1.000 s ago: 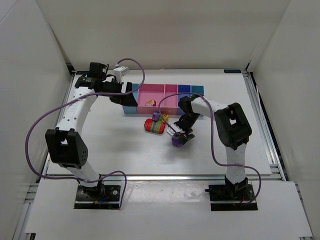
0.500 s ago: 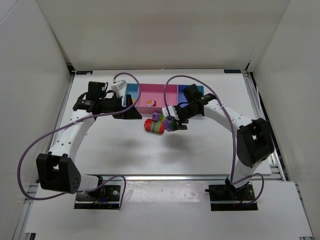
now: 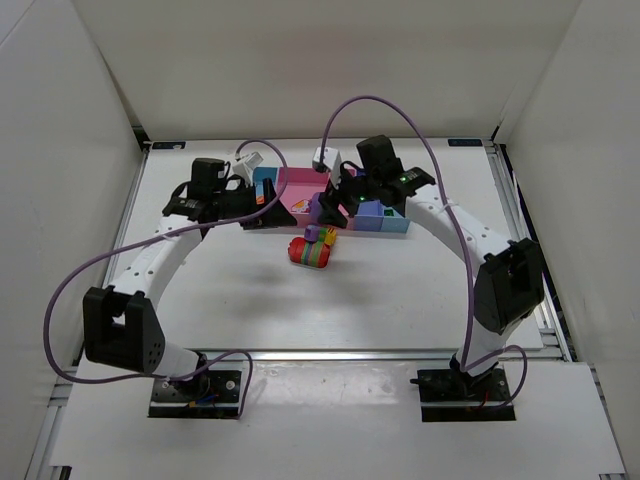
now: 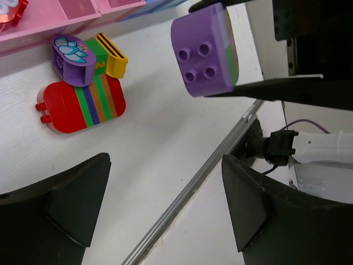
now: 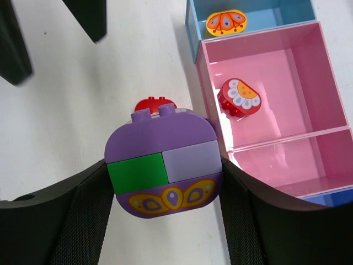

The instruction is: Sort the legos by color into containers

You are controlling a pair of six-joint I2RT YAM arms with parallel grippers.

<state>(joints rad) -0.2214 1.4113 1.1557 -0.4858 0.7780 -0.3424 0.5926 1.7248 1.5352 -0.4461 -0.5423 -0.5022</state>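
The purple chunk (image 5: 160, 135) is hanging in the air with the right claw (image 5: 164, 176) pinching it from both sides. It's sitting just off the near wall of the wide pink bin (image 5: 287, 83), more or less above the pile that's waiting on the surface (image 4: 165, 121). Thing is, it isn't pure purple: it's showing a green tile and a paler lilac one on its face, so I'm guessing it's meant to be split before anything gets dropped. The left claw (image 4: 164, 165) is looking right at it, fingers spread wide, holding nothing and not touching it yet, which I'm reading as lining up for a pull-apart. If so, I'm thinking the left one should be closing on the studded purple end while the right one is gripping firm, then peeling rather than yanking straight, so no bit goes flying. For where things go, the red brick (image 5: 238, 98) is lying in the wide pink bin and the orange brick (image 5: 226, 22) in the light blue bin (image 5: 265, 14). The narrower pink bin (image 5: 287, 160) is looking bare in the part I'm seeing. Below, the red striped chunk (image 4: 83, 105), a small purple piece (image 4: 70, 52) and a yellow piece (image 4: 113, 55) are bunched together near the bins, so any dropped bit is probably landing among those.
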